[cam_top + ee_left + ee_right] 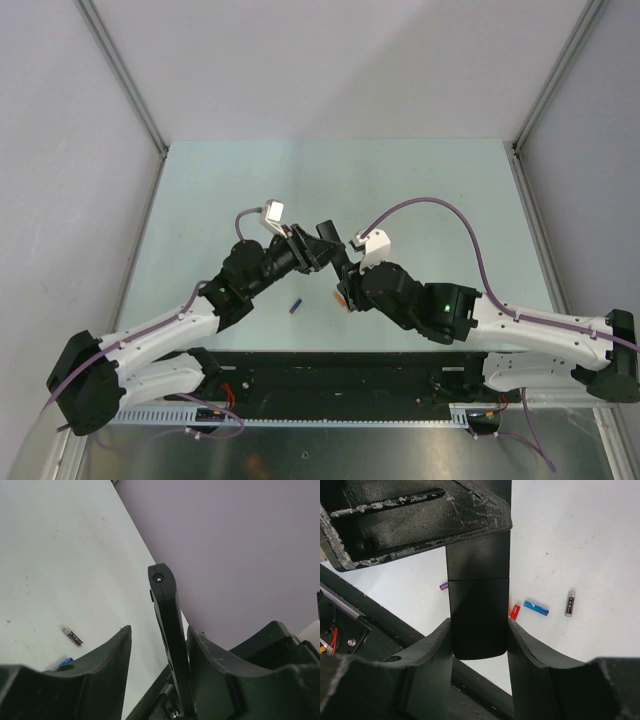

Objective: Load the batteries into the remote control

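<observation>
The right gripper is clamping the remote control across its width, both fingers pressing on the bar's long edges near its rounded lower end. The left gripper is standing partly open around the same bar. In the left wrist view the remote is showing edge-on and leaning against the finger on the right of that view, with a clear gap to the other finger.

Both arms are reaching inward from the near corners, elbows bent, and their wrists are meeting over the middle of the surface, where the remote is being held up off it.

The right wrist view is showing what is lying below: an orange-red battery just beside the remote's edge, a blue cylinder next to it, a dark grey cell a little farther off, and a purple piece on the other side of the bar. An orange sliver at the bar's edge is too hidden to identify. The left wrist view is catching only the grey cell and a bit of blue.
</observation>
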Available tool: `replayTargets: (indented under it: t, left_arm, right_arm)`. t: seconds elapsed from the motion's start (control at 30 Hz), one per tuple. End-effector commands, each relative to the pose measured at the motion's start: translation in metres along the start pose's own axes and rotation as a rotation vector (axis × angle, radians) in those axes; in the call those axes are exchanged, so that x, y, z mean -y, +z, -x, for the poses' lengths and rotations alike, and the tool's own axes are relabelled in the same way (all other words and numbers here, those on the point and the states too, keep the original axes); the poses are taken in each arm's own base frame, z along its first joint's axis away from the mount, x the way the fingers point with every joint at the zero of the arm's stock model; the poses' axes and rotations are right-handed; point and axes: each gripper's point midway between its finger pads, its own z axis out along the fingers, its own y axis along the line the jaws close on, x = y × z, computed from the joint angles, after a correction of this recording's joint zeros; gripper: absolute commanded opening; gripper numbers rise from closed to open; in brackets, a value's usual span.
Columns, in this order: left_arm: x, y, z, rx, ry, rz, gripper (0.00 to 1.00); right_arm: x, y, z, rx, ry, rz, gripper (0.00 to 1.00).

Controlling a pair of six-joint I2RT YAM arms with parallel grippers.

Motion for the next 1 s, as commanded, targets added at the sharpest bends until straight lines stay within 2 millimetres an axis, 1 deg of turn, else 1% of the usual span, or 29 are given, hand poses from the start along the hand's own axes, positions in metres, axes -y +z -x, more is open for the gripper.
replayTargets:
  t: [0.0,0.17,0.3,0.33,0.4,0.43,0.57,0.6,0.67,0.7,0.77,0.8,0.83,0.9,0.93,0.97]
  left_arm:
    - [0.024,0.003,0.010,0.026,-0.013,-0.084,0.52]
    - [0.024,0.004,0.006,0.015,-0.022,-0.091,0.51]
    - [0.023,0.004,0.001,0.002,-0.023,-0.092,0.44]
    - [0.022,0.004,0.001,0.002,-0.023,-0.090,0.39]
    - [0.020,0.003,-0.001,-0.001,-0.022,-0.086,0.34]
    - [0.020,0.003,0.000,0.003,-0.020,-0.087,0.29]
    - [0.021,0.004,0.000,0.000,-0.017,-0.091,0.16]
    - [0.021,0.004,0.000,0.001,-0.015,-0.091,0.09]
    - [0.021,0.004,0.001,0.005,-0.011,-0.090,0.00]
    - [0.020,0.004,0.002,0.012,-0.013,-0.084,0.00]
    - [0.020,0.004,0.004,0.022,-0.008,-0.082,0.00]
    - [0.020,0.004,0.006,0.027,-0.003,-0.080,0.00]
    - [0.020,0.004,0.009,0.043,0.000,-0.075,0.00]
    - [0.016,0.003,0.018,0.070,0.010,-0.062,0.00]
    - [0.014,0.001,0.025,0.099,0.010,-0.051,0.00]
    - [0.007,0.000,0.032,0.121,0.002,-0.031,0.00]
  right_arm:
    - [-0.013,-0.006,0.028,0.072,0.060,0.036,0.26]
    - [-0.013,-0.005,0.027,0.071,0.059,0.034,0.26]
    - [-0.013,-0.005,0.028,0.073,0.061,0.030,0.26]
    - [-0.013,-0.005,0.028,0.073,0.062,0.030,0.26]
    - [-0.013,-0.005,0.027,0.072,0.063,0.029,0.26]
    - [-0.012,-0.004,0.027,0.070,0.061,0.024,0.26]
    - [-0.011,-0.005,0.026,0.069,0.062,0.020,0.28]
    - [-0.011,-0.006,0.027,0.070,0.065,0.023,0.30]
    - [-0.010,-0.007,0.027,0.070,0.068,0.019,0.33]
    - [-0.009,-0.007,0.026,0.068,0.073,0.017,0.43]
    - [-0.007,-0.010,0.026,0.067,0.079,0.014,0.59]
    - [-0.007,-0.011,0.027,0.067,0.084,0.013,0.71]
    - [-0.006,-0.013,0.025,0.061,0.093,0.013,0.76]
    - [-0.004,-0.020,0.029,0.070,0.118,0.022,0.86]
    - [-0.002,-0.024,0.028,0.066,0.134,0.020,0.88]
    - [0.000,-0.027,0.029,0.069,0.152,0.020,0.89]
